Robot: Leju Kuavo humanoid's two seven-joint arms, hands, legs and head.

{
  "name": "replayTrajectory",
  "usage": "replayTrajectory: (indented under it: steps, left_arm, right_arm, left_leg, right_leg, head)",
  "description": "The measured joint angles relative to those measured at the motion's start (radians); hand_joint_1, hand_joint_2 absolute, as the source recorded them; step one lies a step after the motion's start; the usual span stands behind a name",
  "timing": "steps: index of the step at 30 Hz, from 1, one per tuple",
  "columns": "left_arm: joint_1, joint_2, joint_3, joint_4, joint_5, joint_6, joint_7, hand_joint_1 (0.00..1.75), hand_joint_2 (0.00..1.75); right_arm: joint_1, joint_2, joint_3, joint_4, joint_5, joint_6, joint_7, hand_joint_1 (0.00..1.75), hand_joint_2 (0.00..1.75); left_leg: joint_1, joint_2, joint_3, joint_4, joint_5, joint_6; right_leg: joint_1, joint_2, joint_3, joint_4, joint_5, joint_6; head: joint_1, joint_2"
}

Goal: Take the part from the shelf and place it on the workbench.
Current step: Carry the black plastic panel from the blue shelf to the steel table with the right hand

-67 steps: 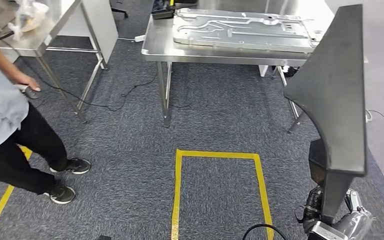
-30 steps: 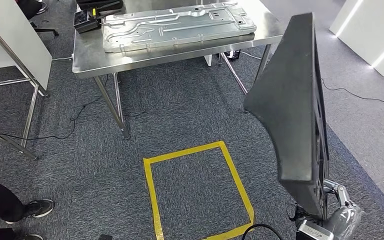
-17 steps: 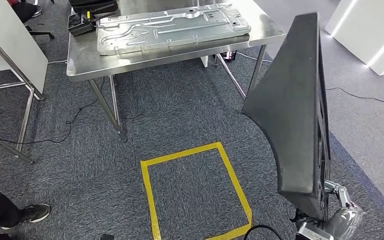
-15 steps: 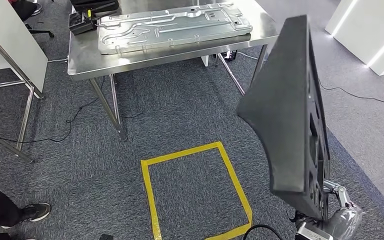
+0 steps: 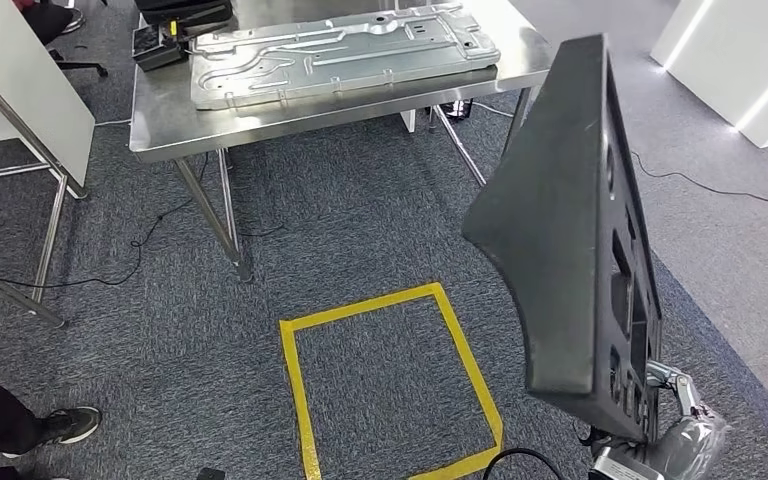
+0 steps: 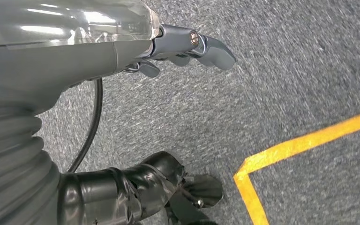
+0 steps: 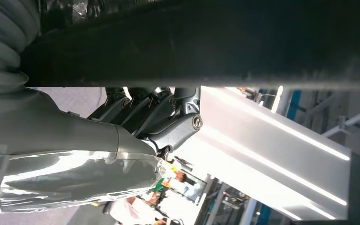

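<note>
The part [image 5: 570,230] is a big black foam panel with cut-outs, held upright at the right of the head view. My right hand [image 5: 675,440] grips its lower edge; in the right wrist view the fingers [image 7: 168,117] curl round the part's dark edge [image 7: 215,42]. The steel workbench [image 5: 160,125] stands ahead at the top of the view, with a large pressed metal plate [image 5: 340,55] lying on it. My left hand [image 6: 168,47] hangs over the carpet, fingers apart, holding nothing.
A yellow tape square [image 5: 295,380] marks the grey carpet between me and the workbench. A black box [image 5: 160,40] sits at the bench's far left. A white table [image 5: 20,100] stands left, a person's shoe [image 5: 60,425] lower left, a white block [image 5: 750,60] upper right.
The camera has turned, so the workbench now sits up and to the left. The part in my right hand has tipped leftwards, showing more of its cut-out face.
</note>
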Motion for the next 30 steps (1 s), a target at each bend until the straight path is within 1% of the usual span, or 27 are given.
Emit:
replayTrajectory:
  steps: [1,2,3,5,6,7,8,9,10,11,12,13,14,16,17,18,20,21,22,23,24,25,26,27,28,29,30]
  left_arm:
    - [0.000,0.000,0.000,0.000,0.000,0.000,0.000,0.00,1.75]
    - [-0.001,0.000,0.000,0.000,0.000,0.000,0.000,0.00,1.75]
    - [-0.001,0.000,0.000,0.000,0.000,0.000,-0.001,0.00,1.75]
    - [-0.001,0.000,0.000,0.000,0.000,0.000,-0.001,0.00,1.75]
    - [0.001,0.000,0.000,0.000,0.000,0.000,-0.001,0.00,1.75]
    - [0.002,0.000,0.000,0.000,0.000,0.000,-0.001,0.00,1.75]
    - [0.003,0.000,0.000,0.000,0.000,0.000,-0.001,0.00,1.75]
    - [0.003,0.000,0.000,0.000,0.000,0.000,-0.001,0.00,1.75]
    - [0.003,0.000,0.000,0.000,0.000,0.000,-0.001,0.00,1.75]
    - [0.002,0.000,0.000,0.000,0.000,0.000,-0.001,0.00,1.75]
    - [0.000,0.001,0.000,0.000,0.000,0.000,-0.001,0.00,1.75]
    - [-0.001,0.001,0.000,0.000,0.000,0.000,-0.001,0.00,1.75]
    - [-0.001,0.001,0.000,0.000,0.000,0.000,-0.001,0.00,1.75]
    - [0.001,0.001,0.000,0.000,0.000,0.000,-0.001,0.00,1.75]
    - [0.001,0.000,0.001,0.000,0.000,0.000,0.000,0.00,1.75]
    - [0.001,0.000,0.001,0.000,0.000,0.000,0.000,0.00,1.75]
    - [-0.001,-0.001,0.001,0.000,0.000,0.000,0.000,0.00,1.75]
    - [0.000,-0.001,0.001,0.000,0.000,0.000,0.000,0.00,1.75]
    - [0.000,-0.002,0.001,0.000,0.000,0.000,0.001,0.00,1.75]
    - [0.001,-0.002,0.001,0.000,0.000,0.000,0.001,0.00,1.75]
    - [0.001,-0.002,0.001,0.000,0.000,0.000,0.002,0.00,1.75]
    - [0.000,-0.002,0.001,0.000,0.000,0.000,0.002,0.00,1.75]
    - [0.000,-0.002,0.001,0.000,0.000,0.000,0.002,0.00,1.75]
    - [-0.001,-0.002,0.001,0.000,0.000,0.000,0.002,0.00,1.75]
    - [-0.001,-0.002,0.001,0.000,0.000,0.000,0.002,0.00,1.75]
    - [0.000,-0.002,0.001,0.000,0.000,0.000,0.002,0.00,1.75]
    - [0.000,-0.003,0.001,0.000,-0.001,0.000,0.001,0.00,1.75]
  right_arm:
    - [0.000,0.000,0.000,0.000,0.000,0.000,0.000,1.71,1.75]
    - [0.000,0.000,0.000,0.000,0.000,0.000,0.000,1.71,1.75]
    - [0.000,0.000,0.000,0.000,0.000,0.000,0.000,1.71,1.75]
    - [0.000,0.000,0.000,0.000,0.000,0.000,0.000,1.71,1.75]
    - [0.000,0.000,0.000,0.000,0.000,0.000,0.000,1.71,1.75]
    - [0.000,0.000,0.000,0.000,0.000,0.000,0.000,1.71,1.75]
    - [0.000,0.000,0.000,0.000,0.000,0.000,0.000,1.71,1.75]
    - [0.000,0.000,0.000,0.000,0.000,0.000,0.000,1.71,1.75]
    - [0.000,0.000,0.000,0.000,0.000,0.000,0.000,1.71,1.75]
    - [0.000,0.000,0.000,0.000,0.001,0.000,0.000,1.71,1.75]
    - [0.000,0.000,0.000,0.000,0.001,0.000,0.000,1.71,1.75]
    - [0.000,0.000,0.000,0.000,0.002,0.000,0.000,1.71,1.75]
    - [0.000,0.000,0.000,0.000,0.003,0.000,0.000,1.71,1.75]
    - [0.000,0.000,0.000,0.000,0.005,0.000,0.000,1.71,1.75]
    - [0.000,0.000,0.000,-0.001,0.007,0.000,0.000,1.71,1.75]
    - [0.000,0.000,0.000,-0.001,0.010,0.000,0.001,1.71,1.75]
    - [0.000,0.000,0.000,-0.001,0.014,0.000,0.002,1.71,1.75]
    - [0.001,0.000,0.000,0.000,0.016,0.000,0.004,1.71,1.75]
    - [0.002,0.000,0.000,0.000,0.017,0.000,0.004,1.71,1.75]
    - [0.002,0.000,0.000,0.000,0.017,0.000,0.005,1.71,1.75]
    - [0.002,0.000,0.000,0.000,0.017,0.000,0.006,1.71,1.75]
    - [0.002,0.000,0.000,0.000,0.018,0.000,0.006,1.71,1.75]
    - [0.002,0.000,0.000,0.000,0.018,0.000,0.006,1.71,1.75]
    - [0.002,0.000,0.000,0.000,0.018,0.000,0.006,1.71,1.75]
    - [0.003,0.000,0.000,0.000,0.018,0.000,0.006,1.71,1.75]
    - [0.003,0.000,0.000,0.000,0.018,0.000,0.007,1.71,1.75]
    - [0.004,0.000,0.000,0.000,0.018,0.000,0.007,1.71,1.75]
  left_leg:
    - [0.002,0.000,-0.002,0.006,-0.006,-0.005]
    - [0.003,0.000,-0.011,0.026,-0.021,-0.009]
    - [0.004,0.000,-0.030,0.068,-0.047,-0.011]
    - [0.004,0.000,-0.089,0.197,-0.111,-0.014]
    - [0.004,0.000,-0.117,0.255,-0.130,-0.015]
    - [0.004,0.000,-0.129,0.280,-0.129,-0.014]
    - [0.003,0.000,-0.123,0.265,-0.107,-0.011]
    - [0.003,0.000,-0.099,0.213,-0.072,-0.007]
    - [0.001,0.001,-0.066,0.142,-0.037,-0.001]
    - [-0.002,0.001,-0.036,0.076,-0.013,0.005]
    - [-0.005,0.001,-0.016,0.032,0.000,0.011]
    - [-0.009,0.001,-0.008,0.011,0.001,0.015]
    - [-0.011,0.001,-0.006,0.006,0.001,0.017]
    - [-0.008,0.000,-0.002,-0.005,0.009,0.028]
    - [-0.005,0.000,0.000,-0.012,0.014,0.034]
    - [-0.002,0.000,0.002,-0.018,0.018,0.039]
    - [-0.002,0.001,0.000,-0.019,0.020,0.043]
    - [-0.002,0.001,0.000,-0.019,0.020,0.043]
    - [-0.002,0.000,-0.001,-0.018,0.019,0.042]
    - [-0.001,-0.001,0.000,-0.017,0.018,0.041]
    - [-0.001,-0.004,0.001,-0.016,0.017,0.039]
    - [0.000,-0.006,0.003,-0.014,0.014,0.035]
    - [-0.002,-0.009,0.002,-0.009,0.011,0.030]
    - [-0.003,-0.011,0.001,-0.006,0.009,0.025]
    - [-0.005,-0.012,0.000,-0.004,0.008,0.019]
    - [-0.006,-0.013,-0.001,-0.004,0.008,0.012]
    - [-0.005,-0.013,-0.001,-0.005,0.008,0.006]
  right_leg:
    - [-0.001,0.000,0.001,-0.004,0.002,-0.007]
    - [-0.002,-0.001,0.003,-0.008,0.004,-0.015]
    - [-0.004,-0.003,0.004,-0.011,0.006,-0.021]
    - [0.001,-0.006,0.005,-0.011,0.004,-0.029]
    - [0.004,-0.007,0.005,-0.010,0.003,-0.031]
    - [0.006,-0.007,0.006,-0.009,0.002,-0.033]
    - [0.008,-0.007,0.007,-0.008,0.001,-0.034]
    - [0.010,-0.006,0.010,-0.008,-0.001,-0.034]
    - [0.010,-0.006,0.013,-0.007,-0.002,-0.033]
    - [0.012,-0.006,0.014,-0.006,-0.004,-0.030]
    - [0.013,-0.006,0.014,-0.005,-0.005,-0.026]
    - [0.014,-0.006,0.013,-0.005,-0.005,-0.021]
    - [0.014,-0.007,0.012,-0.005,-0.004,-0.015]
    - [0.013,-0.007,0.011,-0.003,-0.008,-0.004]
    - [0.013,-0.007,0.003,0.016,-0.023,0.000]
    - [0.012,-0.007,-0.014,0.055,-0.048,0.004]
    - [0.007,-0.006,-0.073,0.179,-0.111,0.010]
    - [0.005,-0.006,-0.100,0.233,-0.130,0.014]
    - [0.003,-0.006,-0.113,0.258,-0.130,0.016]
    - [0.001,-0.006,-0.108,0.245,-0.110,0.018]
    - [-0.002,-0.006,-0.083,0.195,-0.076,0.019]
    - [-0.005,-0.005,-0.049,0.124,-0.042,0.019]
    - [-0.004,-0.003,-0.019,0.061,-0.017,0.017]
    - [-0.003,-0.002,0.001,0.018,-0.005,0.015]
    - [-0.001,-0.001,0.009,-0.002,-0.003,0.010]
    - [0.003,-0.001,0.008,-0.003,-0.003,0.005]
    - [0.002,-0.001,0.008,-0.005,-0.001,-0.001]
  head:
    - [0.000,0.000]
    - [0.000,0.000]
    - [-0.001,0.000]
    - [-0.001,0.000]
    - [-0.001,0.000]
    - [-0.001,0.000]
    - [-0.001,0.000]
    - [-0.001,0.000]
    - [-0.001,0.000]
    - [-0.001,0.000]
    - [-0.001,0.000]
    - [0.000,0.000]
    - [0.000,0.000]
    - [0.000,0.000]
    - [0.000,0.000]
    - [0.000,0.000]
    - [0.001,0.000]
    - [0.001,0.000]
    - [0.001,0.000]
    - [0.001,0.000]
    - [0.001,0.000]
    - [0.001,0.000]
    - [0.001,0.000]
    - [0.000,0.000]
    - [0.000,0.000]
    - [0.000,0.000]
    - [0.000,0.000]
